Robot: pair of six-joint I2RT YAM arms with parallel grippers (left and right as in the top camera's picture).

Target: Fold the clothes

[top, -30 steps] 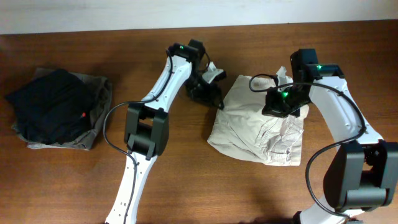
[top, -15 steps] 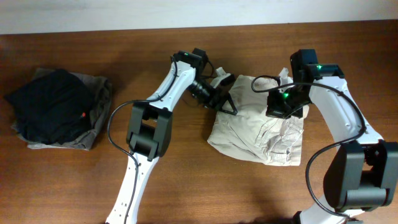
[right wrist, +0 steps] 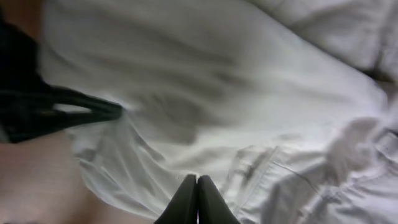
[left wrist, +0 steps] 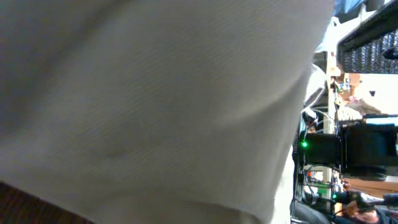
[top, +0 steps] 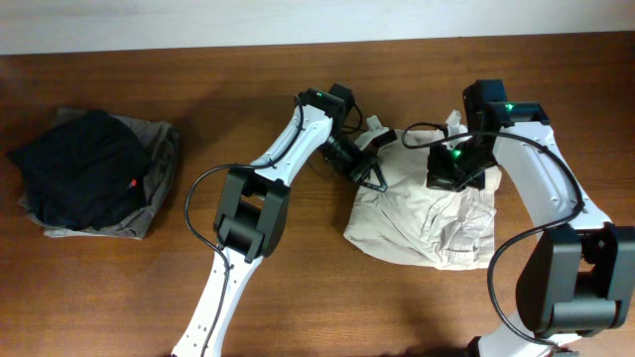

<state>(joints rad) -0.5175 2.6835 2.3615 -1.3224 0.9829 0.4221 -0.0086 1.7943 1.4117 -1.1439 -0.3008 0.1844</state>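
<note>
A crumpled cream cotton garment (top: 422,223) lies right of centre on the brown wooden table (top: 298,288). It fills the left wrist view, hiding that tool's fingers. Overhead, the left tool (top: 375,178) sits at the garment's upper left edge; the blurred right wrist view shows its dark prongs there, but I cannot tell whether it is gripping. The right tool (right wrist: 197,186), cut off by the frame's bottom edge, is clenched with its tips together above the cloth.

Crumpled cream garment (top: 422,213); dark folded pile (top: 79,164) far left
</note>
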